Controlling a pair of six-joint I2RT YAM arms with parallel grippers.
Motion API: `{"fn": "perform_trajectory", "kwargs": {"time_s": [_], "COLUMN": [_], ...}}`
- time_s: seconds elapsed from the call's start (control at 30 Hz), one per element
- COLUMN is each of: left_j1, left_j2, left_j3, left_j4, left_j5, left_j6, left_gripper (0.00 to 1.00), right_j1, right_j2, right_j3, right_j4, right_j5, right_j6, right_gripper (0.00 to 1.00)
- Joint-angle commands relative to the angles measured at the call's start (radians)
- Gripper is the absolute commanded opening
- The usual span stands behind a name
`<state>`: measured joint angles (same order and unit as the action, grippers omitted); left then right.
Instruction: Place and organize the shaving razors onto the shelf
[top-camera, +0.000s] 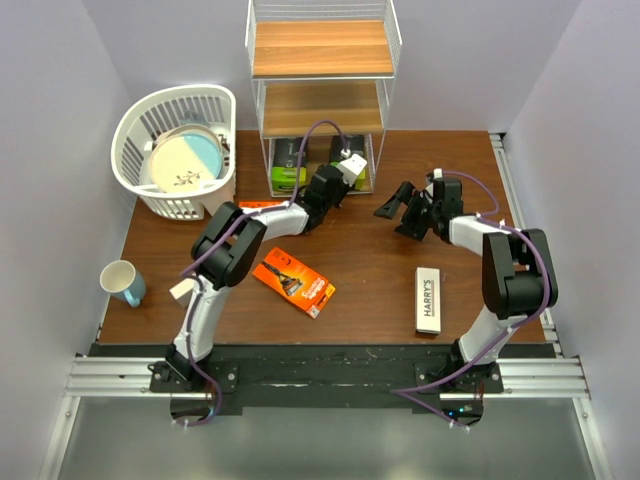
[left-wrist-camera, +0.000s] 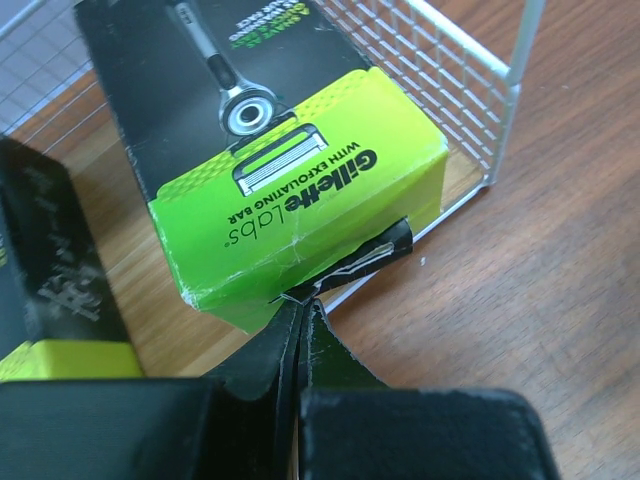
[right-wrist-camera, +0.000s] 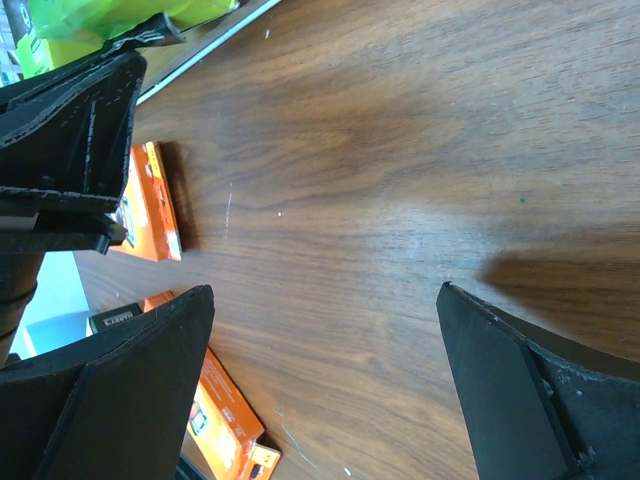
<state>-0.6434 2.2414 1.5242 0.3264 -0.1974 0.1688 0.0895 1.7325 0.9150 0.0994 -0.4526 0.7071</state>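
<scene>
At the far left stood a white slatted basket (top-camera: 135, 120) with a plate (top-camera: 185, 160) in it, and nearer, at the table's (top-camera: 370, 270) left edge, a mug (top-camera: 122, 282). One orange box (top-camera: 262, 205) lay half hidden under the left arm. A second orange box (top-camera: 293, 283) lay face up in the open, nearer the bases.

The shelf (top-camera: 320, 48) rose at the far middle. Its two upper boards were bare, and two packs sat on its bottom tier. The left black-and-lime pack (top-camera: 287, 165) sat with its lime end close to the front edge. The right black-and-lime pack (left-wrist-camera: 300, 190) (marked Gillette Labs) lay with its green end at the wire front.

The left gripper (left-wrist-camera: 300, 305) was fully closed, its tips pressed to that pack's near edge beside a black tab. Whether the tab was nipped between them could not be told.

To the right, the right gripper (right-wrist-camera: 325, 292) hung low over bare wood with its jaws spread wide, holding nothing. Nearer and further right, the white HARRY'S box (top-camera: 428, 300) lay lengthwise on the table, well apart from the shelf.
</scene>
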Motion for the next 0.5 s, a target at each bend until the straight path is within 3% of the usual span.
{"fn": "perform_trajectory", "kwargs": {"time_s": [0.0, 0.47], "left_j1": [0.005, 0.007], "left_j2": [0.007, 0.003], "left_j3": [0.079, 0.083], "left_j4": [0.057, 0.011], "left_j5": [0.050, 0.137], "left_j6": [0.012, 0.021], "left_gripper": [0.00, 0.00], "right_j1": [-0.004, -0.004], "right_j2": [0.018, 0.053], "right_j3": [0.038, 0.073], "right_j4": [0.039, 0.033], "right_j5": [0.028, 0.028], "right_j6": [0.008, 0.003], "right_gripper": [0.99, 0.99]}}
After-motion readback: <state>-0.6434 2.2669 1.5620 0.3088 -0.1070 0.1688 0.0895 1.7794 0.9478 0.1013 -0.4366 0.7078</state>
